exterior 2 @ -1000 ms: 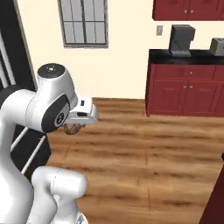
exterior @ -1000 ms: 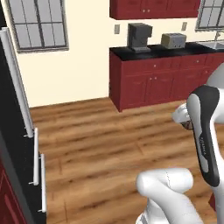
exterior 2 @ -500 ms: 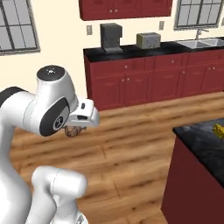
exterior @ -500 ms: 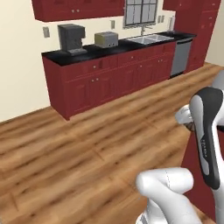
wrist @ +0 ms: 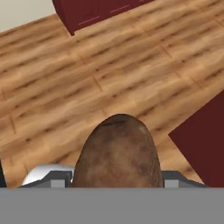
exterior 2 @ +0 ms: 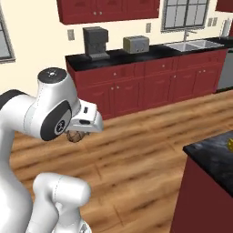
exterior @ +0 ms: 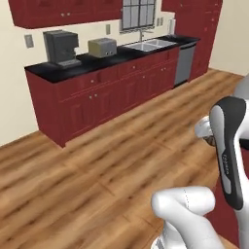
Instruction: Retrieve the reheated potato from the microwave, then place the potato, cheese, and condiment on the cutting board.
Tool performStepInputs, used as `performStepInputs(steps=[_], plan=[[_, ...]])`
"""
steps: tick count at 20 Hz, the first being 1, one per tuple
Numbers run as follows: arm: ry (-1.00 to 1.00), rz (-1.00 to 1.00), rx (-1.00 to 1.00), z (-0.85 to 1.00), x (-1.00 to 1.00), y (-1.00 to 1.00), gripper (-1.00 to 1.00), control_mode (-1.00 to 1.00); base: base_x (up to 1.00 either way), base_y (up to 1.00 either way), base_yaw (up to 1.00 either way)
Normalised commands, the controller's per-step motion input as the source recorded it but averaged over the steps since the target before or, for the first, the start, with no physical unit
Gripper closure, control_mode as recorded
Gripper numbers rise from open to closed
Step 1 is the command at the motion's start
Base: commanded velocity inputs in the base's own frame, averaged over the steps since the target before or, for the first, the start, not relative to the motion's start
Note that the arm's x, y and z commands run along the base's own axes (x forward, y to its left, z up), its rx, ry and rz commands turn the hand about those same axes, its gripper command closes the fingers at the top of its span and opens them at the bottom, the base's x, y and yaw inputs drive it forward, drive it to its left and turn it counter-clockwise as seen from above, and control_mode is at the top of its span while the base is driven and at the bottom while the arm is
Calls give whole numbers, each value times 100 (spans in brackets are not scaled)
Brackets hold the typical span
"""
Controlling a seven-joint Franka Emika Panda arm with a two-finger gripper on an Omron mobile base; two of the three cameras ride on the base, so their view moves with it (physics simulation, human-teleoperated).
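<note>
A brown, rough-skinned potato (wrist: 117, 155) sits between my gripper's (wrist: 117, 180) fingers, which are shut on its sides. In the right base view the potato (exterior 2: 74, 137) hangs just under the white hand, and the gripper (exterior 2: 76, 133) is carried high above the wooden floor. In the left base view the hand (exterior: 208, 136) peeks out from behind the forearm. A bit of the yellow cheese (exterior 2: 230, 144) lies on the dark island top at the right edge. The microwave, the condiment and the cutting board are out of view.
A long run of dark red cabinets (exterior: 102, 97) with a black top carries a coffee machine (exterior: 60, 46), a toaster (exterior: 102, 47) and a sink (exterior: 148, 44). A dark island corner (exterior 2: 209, 173) stands close on the right. Open wooden floor (exterior: 97, 165) lies between.
The whole picture has swept sideways as the base turned: the window wall has left the view and the sink counter and island have come in. The potato stays in the gripper.
</note>
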Motion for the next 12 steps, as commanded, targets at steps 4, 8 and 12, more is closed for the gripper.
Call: performStepInputs(steps=[4,8,12], plan=[[0,0,0,0,0,0,100,100,56,0,-47],[0,0,0,0,0,0,100,100,54,0,-48],[0,0,0,0,0,0,100,100,59,0,-40]])
